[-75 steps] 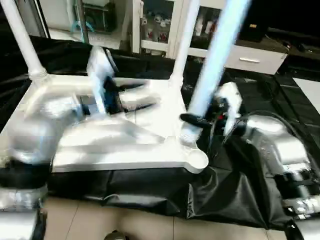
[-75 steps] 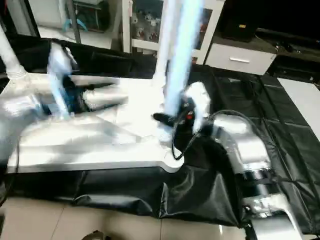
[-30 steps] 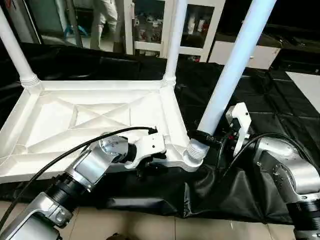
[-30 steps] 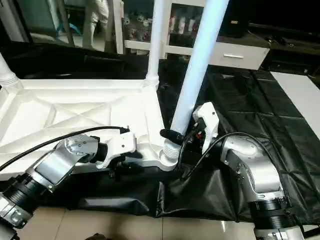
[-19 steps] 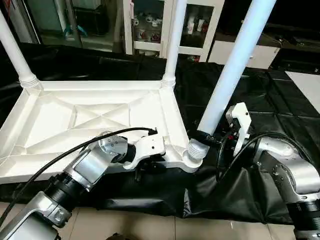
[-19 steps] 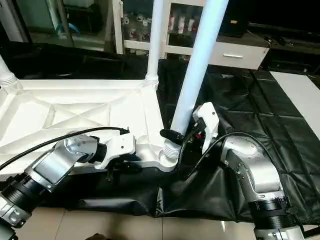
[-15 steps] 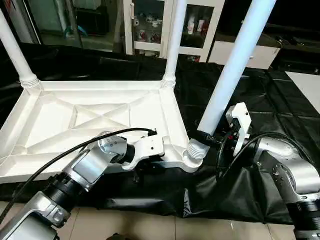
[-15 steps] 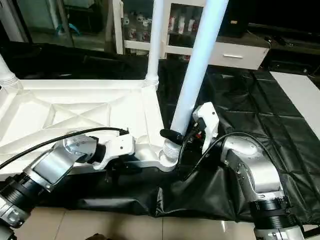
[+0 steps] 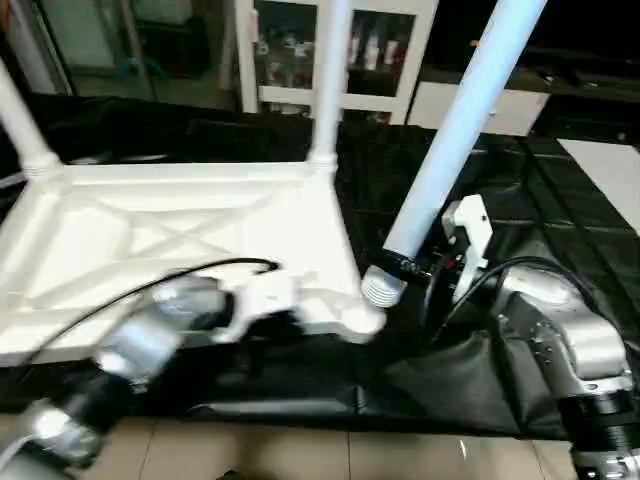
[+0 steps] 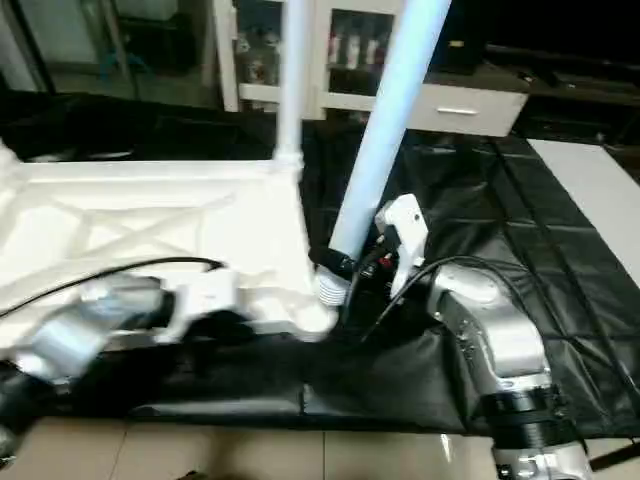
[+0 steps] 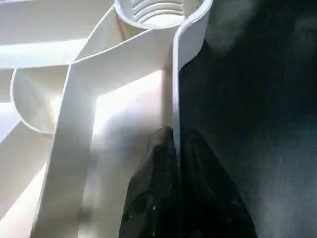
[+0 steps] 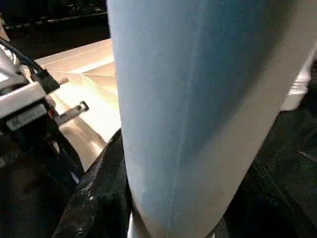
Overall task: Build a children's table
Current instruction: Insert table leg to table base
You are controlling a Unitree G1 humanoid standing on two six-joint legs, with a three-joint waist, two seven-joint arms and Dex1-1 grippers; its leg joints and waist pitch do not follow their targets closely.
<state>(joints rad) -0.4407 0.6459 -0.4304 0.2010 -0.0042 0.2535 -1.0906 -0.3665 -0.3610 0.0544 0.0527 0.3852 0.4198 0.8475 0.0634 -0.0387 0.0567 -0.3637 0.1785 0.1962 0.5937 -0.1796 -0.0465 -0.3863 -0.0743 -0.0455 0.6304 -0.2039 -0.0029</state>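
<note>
The children's table top (image 9: 150,230) lies upside down, ribbed side up, on a black sheet. Two white legs stand in its far corner sockets, one at the left (image 9: 20,130) and one at the right (image 9: 328,80). My left gripper (image 11: 173,141) is shut on the thin rim of the top's near edge, close to the open threaded corner socket (image 11: 158,10). Its white wrist (image 9: 265,295) sits at that edge. My right gripper (image 9: 405,265) is shut on a third leg (image 9: 450,130), which leans to the right. The leg's threaded end (image 9: 380,287) hangs just beside the near right corner.
A white cabinet with glass doors (image 9: 350,50) and a low white drawer unit (image 9: 470,100) stand behind. The black sheet (image 9: 560,200) spreads to the right and bunches below the table's near edge. Tiled floor (image 9: 300,450) runs along the front.
My left gripper's fingers have closed onto the table top's rim. The whole picture has shifted as the head moved. The right gripper keeps its hold on the leaning leg.
</note>
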